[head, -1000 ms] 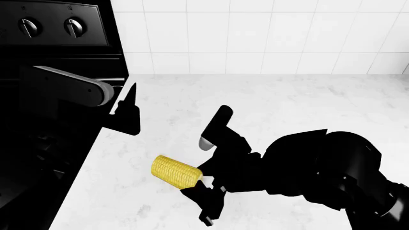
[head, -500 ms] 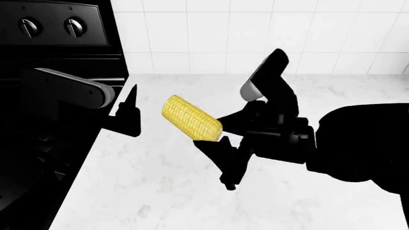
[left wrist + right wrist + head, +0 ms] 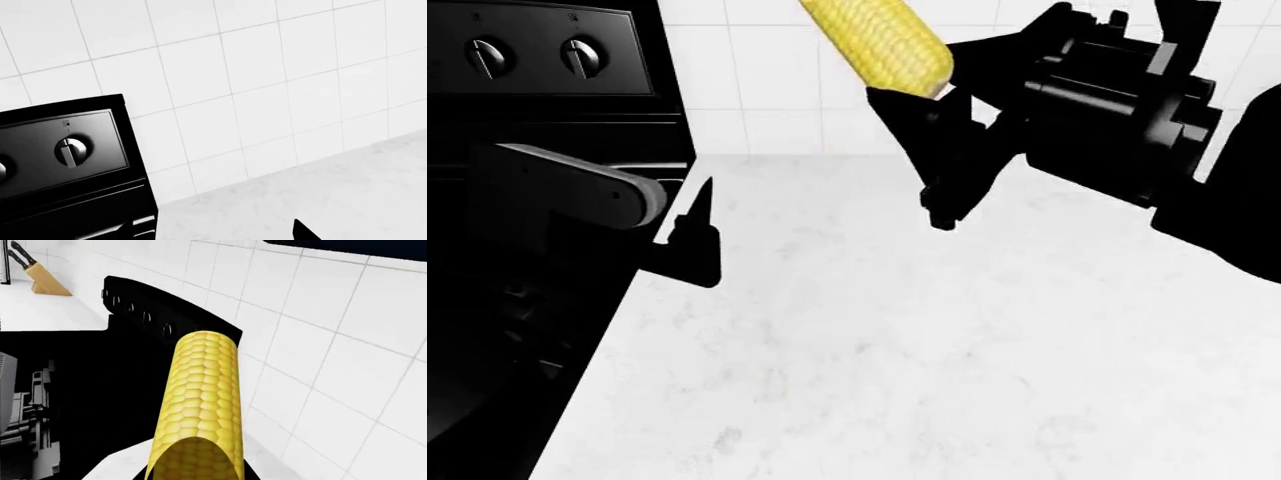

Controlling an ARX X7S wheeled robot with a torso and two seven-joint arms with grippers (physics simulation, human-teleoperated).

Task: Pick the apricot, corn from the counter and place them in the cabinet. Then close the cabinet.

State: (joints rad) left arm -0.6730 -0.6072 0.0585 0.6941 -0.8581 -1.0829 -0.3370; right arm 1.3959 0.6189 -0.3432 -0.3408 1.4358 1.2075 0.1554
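Right gripper (image 3: 941, 100) is pinching the corn (image 3: 878, 38) by its near end, one dark finger (image 3: 941, 165) hanging below the cob. A second ago the cob lay low over the near part of the counter (image 3: 961, 340); half a second ago it was at mid height; now it is up at the far edge of the head view, in front of the tiled wall (image 3: 761, 70), its tip cut off by the frame. So the lift is done and the arm is carrying it upward, which I'd judge is toward the cabinet, though no cabinet shows clearly in any view. The right wrist view looks straight along the corn (image 3: 198, 410), with the black stove (image 3: 100, 385) and its knobs behind it and a knife block (image 3: 43, 280) far off on another stretch of worktop.

The left gripper (image 3: 691, 235) hangs just over the counter's left edge beside the stove (image 3: 541, 60), where it was a second ago. Only two dark tips of it (image 3: 303, 231) show in its own camera, and they are set apart, so it is spread.

I see no apricot anywhere, and the worktop in view holds no fruit. With the corn in the air, my guess is that placing it comes next, then shutting the door.
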